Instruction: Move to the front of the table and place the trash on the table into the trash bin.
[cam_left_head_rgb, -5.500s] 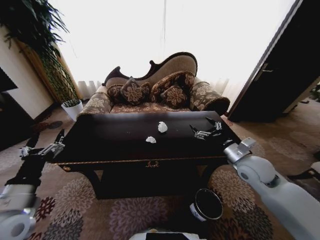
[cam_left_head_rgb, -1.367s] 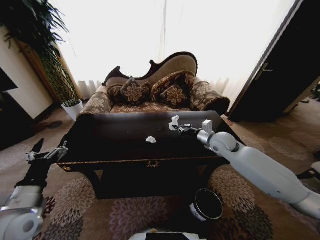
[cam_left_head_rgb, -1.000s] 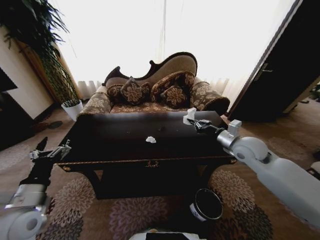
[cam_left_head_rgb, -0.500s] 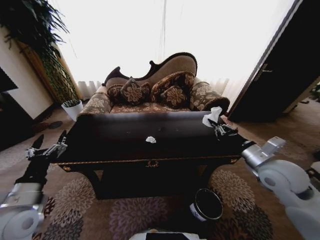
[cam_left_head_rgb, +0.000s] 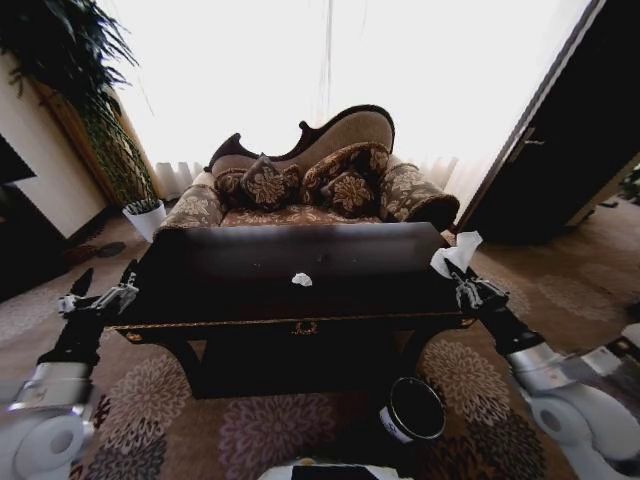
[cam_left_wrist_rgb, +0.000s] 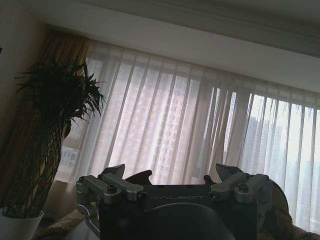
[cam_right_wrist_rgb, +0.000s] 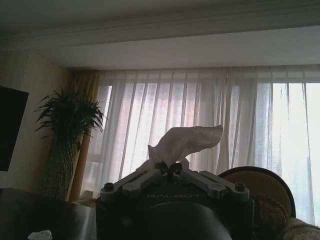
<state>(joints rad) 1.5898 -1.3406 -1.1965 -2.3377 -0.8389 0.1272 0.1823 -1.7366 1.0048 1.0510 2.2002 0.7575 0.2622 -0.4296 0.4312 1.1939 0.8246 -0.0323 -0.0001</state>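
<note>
We take the bench (cam_left_head_rgb: 250, 300), a dark glossy console with gold edge trim, as our landmark. Off its right end, just past the corner and above the top's level, the right gripper (cam_left_head_rgb: 466, 288) holds a white crumpled paper wad (cam_left_head_rgb: 454, 255); its fingers are closed on the wad's lower end, and the paper stands up out of them. The right wrist view confirms this: the paper wad (cam_right_wrist_rgb: 182, 145) rises from the pinched fingertips. A second small white paper wad (cam_left_head_rgb: 301, 279) lies on the bench top near its middle, toward the front edge. The black round trash bin (cam_left_head_rgb: 412, 409) stands on the patterned carpet below the bench's front right part, beside the leg. Off the bench's left end the left gripper (cam_left_head_rgb: 98, 298) hovers with fingers spread and nothing between them.
</note>
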